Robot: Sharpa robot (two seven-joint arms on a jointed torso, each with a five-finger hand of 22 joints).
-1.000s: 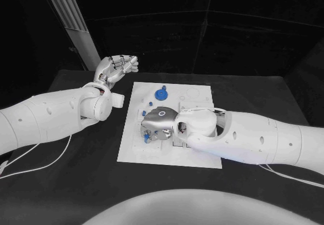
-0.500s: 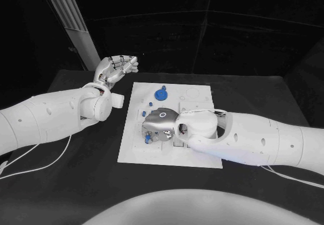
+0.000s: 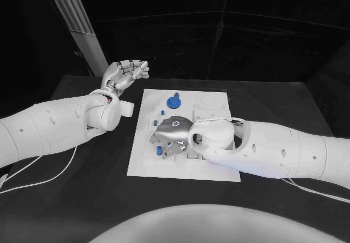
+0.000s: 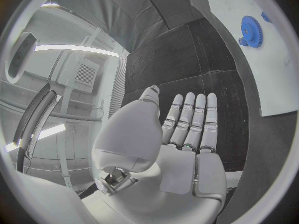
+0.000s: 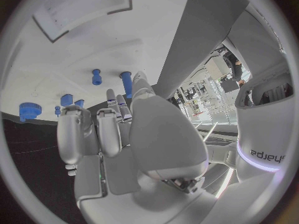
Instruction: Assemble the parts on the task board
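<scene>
Right hand (image 3: 173,132) hovers low over the middle of the task board (image 3: 182,169), palm down, fingers curled toward the plate. Nothing sits between its fingers. A blue peg (image 3: 159,150) stands on the board just beside the fingertips, on the board's left half. The blue gear (image 3: 173,102) sits near the board's far edge, well apart from this hand; small blue pieces (image 3: 155,122) lie between gear and peg. Left hand (image 3: 125,72) is raised beyond the board's far left corner, off the plate, fingers straight and together, holding nothing; in the left wrist view the fingers (image 4: 193,119) point along the black table (image 4: 187,59).
</scene>
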